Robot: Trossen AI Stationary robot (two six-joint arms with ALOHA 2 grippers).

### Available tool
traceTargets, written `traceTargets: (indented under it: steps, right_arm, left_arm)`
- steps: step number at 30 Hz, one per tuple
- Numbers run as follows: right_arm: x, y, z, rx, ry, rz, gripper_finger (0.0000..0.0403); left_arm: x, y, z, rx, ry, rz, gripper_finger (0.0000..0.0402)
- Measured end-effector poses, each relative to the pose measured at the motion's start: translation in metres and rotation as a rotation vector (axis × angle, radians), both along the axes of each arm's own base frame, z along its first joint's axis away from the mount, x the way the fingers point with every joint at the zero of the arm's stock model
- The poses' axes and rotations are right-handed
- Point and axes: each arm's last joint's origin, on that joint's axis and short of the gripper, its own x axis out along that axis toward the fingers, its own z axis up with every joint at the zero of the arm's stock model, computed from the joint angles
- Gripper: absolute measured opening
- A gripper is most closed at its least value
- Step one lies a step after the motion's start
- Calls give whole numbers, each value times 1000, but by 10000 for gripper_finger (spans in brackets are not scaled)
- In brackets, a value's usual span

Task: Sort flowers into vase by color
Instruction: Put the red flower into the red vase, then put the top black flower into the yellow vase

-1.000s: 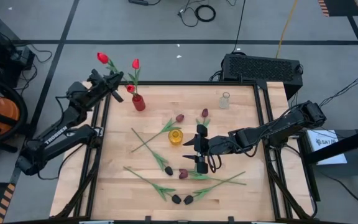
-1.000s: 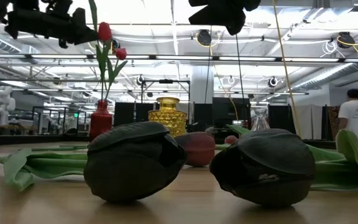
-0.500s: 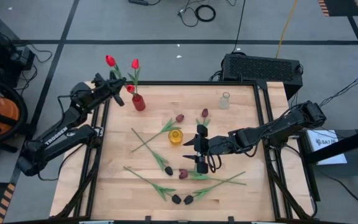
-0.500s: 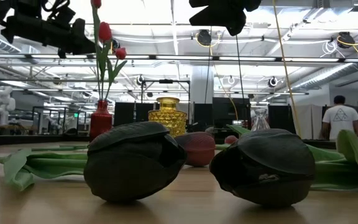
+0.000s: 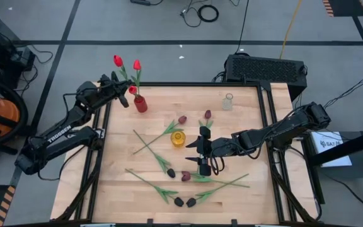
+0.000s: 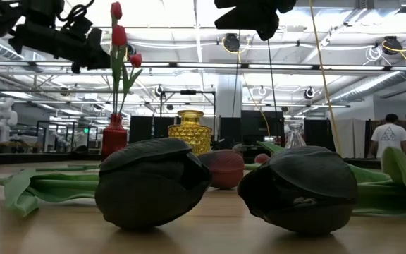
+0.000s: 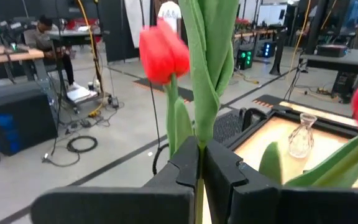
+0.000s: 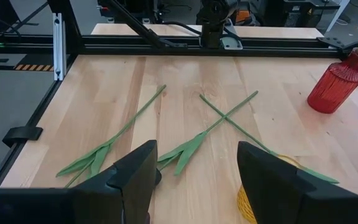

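Since a second ago the bright red artificial tulip [image 5: 117, 61] held by the left gripper [image 5: 120, 82] has travelled toward the ribbed red glass vase [image 5: 140, 104]; its head was out over the table's far-left corner and now sits close beside the two red tulips [image 5: 137, 65] already standing in that vase. The left arm has swung with it. Nothing else has shifted, and the right arm has kept its place.

The left gripper's jaws are closed tight on the tulip's thin green stem, which the left wrist view shows pinched upright between the dark fingers [image 7: 185, 168]. Holding it low on the stem and vertical probably lets the stem's end drop into the narrow neck, and red goes with red.

The remaining dark maroon and black tulips [image 5: 183, 118] lie scattered on the pale wooden table [image 5: 244, 195], around the amber faceted glass vase [image 5: 178, 139] at its middle; a small clear glass vase [image 5: 228, 101] stands empty near the far edge. The right gripper [image 5: 201, 151] hovers just beside the amber vase, jaws spread wide and holding nothing, likely waiting its turn.
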Motion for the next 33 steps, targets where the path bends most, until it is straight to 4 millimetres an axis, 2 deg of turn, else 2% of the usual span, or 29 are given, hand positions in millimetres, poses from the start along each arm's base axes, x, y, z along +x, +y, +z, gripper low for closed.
traceTargets:
  steps: [9, 15, 22, 28, 33]
  right_arm:
    - [0, 0, 0, 0, 0, 0, 215]
    - [0, 0, 0, -4, 0, 2, 215]
    - [0, 0, 0, -4, 0, 2, 215]
    - [0, 0, 0, -4, 1, 2, 215]
    - [0, 0, 0, -5, 4, 2, 215]
  left_arm:
    - [1, 1, -9, -51, 68, 0, 29]
    - [-2, 0, -20, -179, 109, 60, 86]
    - [-7, -7, -38, -414, 176, 96, 149]
    - [-10, -21, -45, -540, 215, 76, 152]
    - [-9, -38, -38, -546, 148, -75, 152]
